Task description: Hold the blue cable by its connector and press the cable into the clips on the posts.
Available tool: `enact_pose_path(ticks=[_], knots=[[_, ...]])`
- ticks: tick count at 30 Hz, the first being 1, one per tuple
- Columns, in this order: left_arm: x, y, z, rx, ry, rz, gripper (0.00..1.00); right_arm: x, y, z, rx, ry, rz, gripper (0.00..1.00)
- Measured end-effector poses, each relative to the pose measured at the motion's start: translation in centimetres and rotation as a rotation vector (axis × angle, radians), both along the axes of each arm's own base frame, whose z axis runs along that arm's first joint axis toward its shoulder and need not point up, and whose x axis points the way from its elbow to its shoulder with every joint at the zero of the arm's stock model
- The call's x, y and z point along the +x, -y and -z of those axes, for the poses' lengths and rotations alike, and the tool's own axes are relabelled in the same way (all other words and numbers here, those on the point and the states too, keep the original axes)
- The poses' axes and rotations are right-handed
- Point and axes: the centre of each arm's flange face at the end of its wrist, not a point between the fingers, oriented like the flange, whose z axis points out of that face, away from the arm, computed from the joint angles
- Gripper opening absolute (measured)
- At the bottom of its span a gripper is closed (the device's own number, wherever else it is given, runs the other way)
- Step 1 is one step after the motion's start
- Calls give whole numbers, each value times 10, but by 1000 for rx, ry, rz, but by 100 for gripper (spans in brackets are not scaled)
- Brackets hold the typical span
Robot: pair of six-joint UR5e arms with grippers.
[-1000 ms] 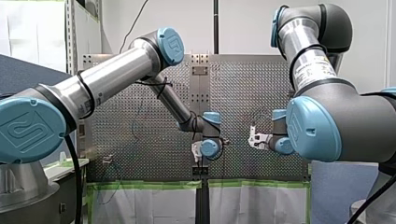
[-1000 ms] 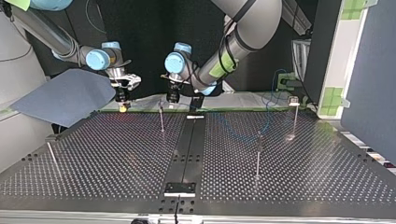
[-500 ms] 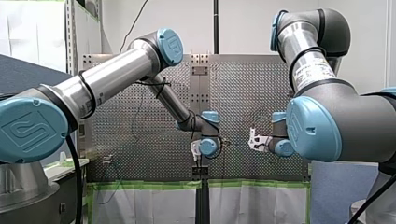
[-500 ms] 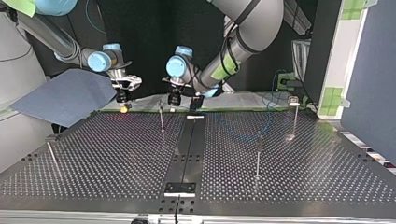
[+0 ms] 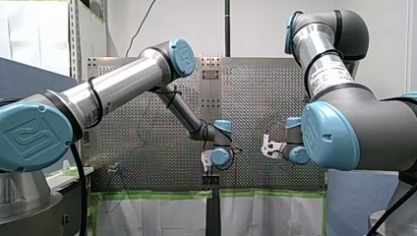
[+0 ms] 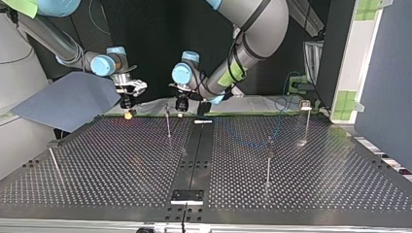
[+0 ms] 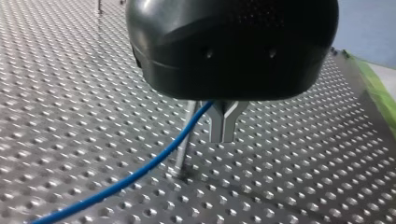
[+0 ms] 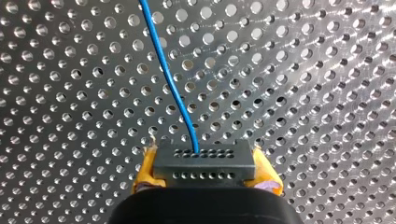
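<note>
Perforated steel forms the table (image 6: pixel 291 184), and thin posts (image 6: pixel 267 162) stand on it well apart. My right hand (image 8: pixel 205 173) is clenched on the black connector (image 8: pixel 204 161). Its 2 yellow pads (image 8: pixel 145 172) squeeze the block's short sides, low over the holes. The blue cable (image 8: pixel 170 79) leaves the connector's middle and runs ahead across the table. My left hand (image 7: pixel 222 135) sits beside 1 of the posts with its 2 metal fingertips together. The cable passes through the notch above them, caged rather than pinched by my reading. The cable looks thin, light and limp, so it will likely sag and swing unless drawn taut between the 2 hands. The rigid connector is the sound place to hold. The blue cable at its exit looks like the weak spot, and a hard tug there could kink it.
</note>
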Motion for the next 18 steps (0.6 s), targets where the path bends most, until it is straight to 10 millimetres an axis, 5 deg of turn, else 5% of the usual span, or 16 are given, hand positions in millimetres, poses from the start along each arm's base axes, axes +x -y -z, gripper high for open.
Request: enact_pose_path(ticks=[18], knots=[[40,2,-26,-1,10,-25,0,2,18,-11,-32,17,4,0]])
